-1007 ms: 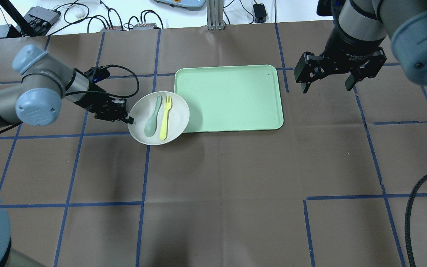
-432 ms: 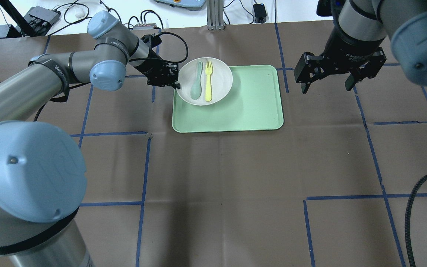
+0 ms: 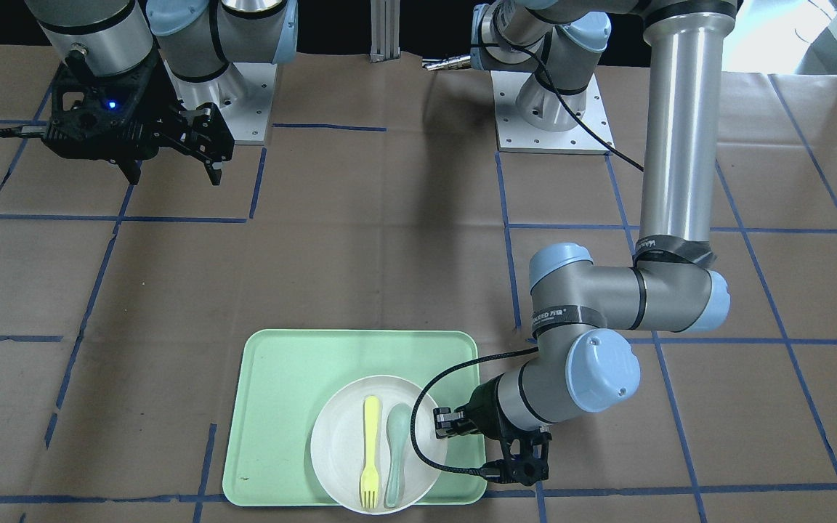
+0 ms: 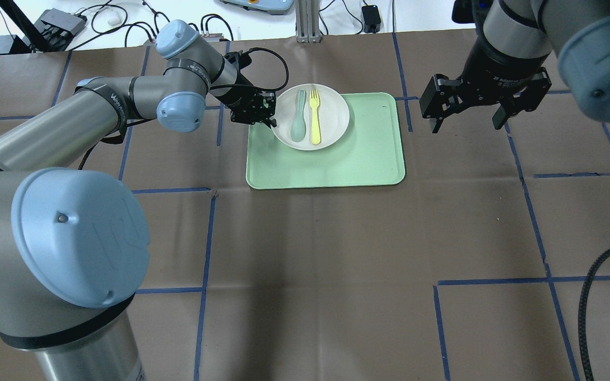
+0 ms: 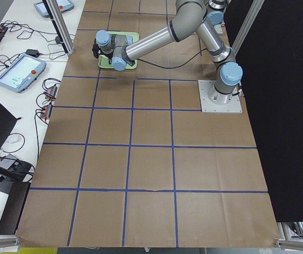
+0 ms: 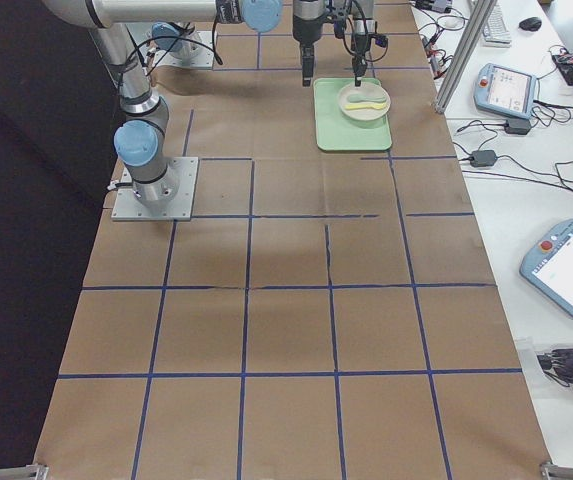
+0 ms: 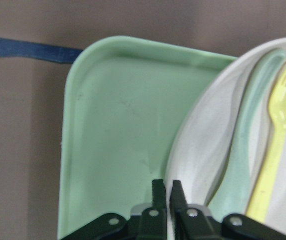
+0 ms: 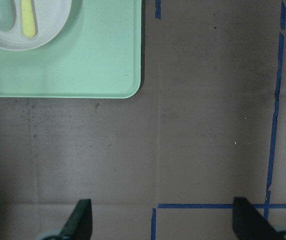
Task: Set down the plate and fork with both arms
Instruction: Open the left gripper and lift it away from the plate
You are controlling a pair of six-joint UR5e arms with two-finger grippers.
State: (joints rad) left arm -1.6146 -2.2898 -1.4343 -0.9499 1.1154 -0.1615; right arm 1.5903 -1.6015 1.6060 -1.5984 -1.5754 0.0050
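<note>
The off-white plate [image 4: 331, 114] is over the far left part of the mint-green tray [image 4: 368, 159], and its shadow falls on the tray. The pale-yellow fork [image 4: 315, 116] lies in the plate beside a grey-green spoon [image 4: 298, 121]. My left gripper [image 4: 272, 123] is shut on the plate's left rim. The left wrist view shows its fingers [image 7: 157, 190] pinching the rim of the plate [image 7: 202, 150]. My right gripper [image 4: 466, 124] is open and empty, high above the table to the right of the tray. The right wrist view shows the fork [image 8: 29, 20] at the top left.
The tray's near and right parts [image 3: 280, 392] are bare. Blue tape lines cross the brown table cover. Cables and boxes [image 4: 61, 21] lie beyond the far edge. A black cable [image 4: 591, 296] hangs at the near right.
My left arm has carried the plate, with fork and spoon in it, from the table left of the tray to over the tray's far left part. The right arm has not moved.
</note>
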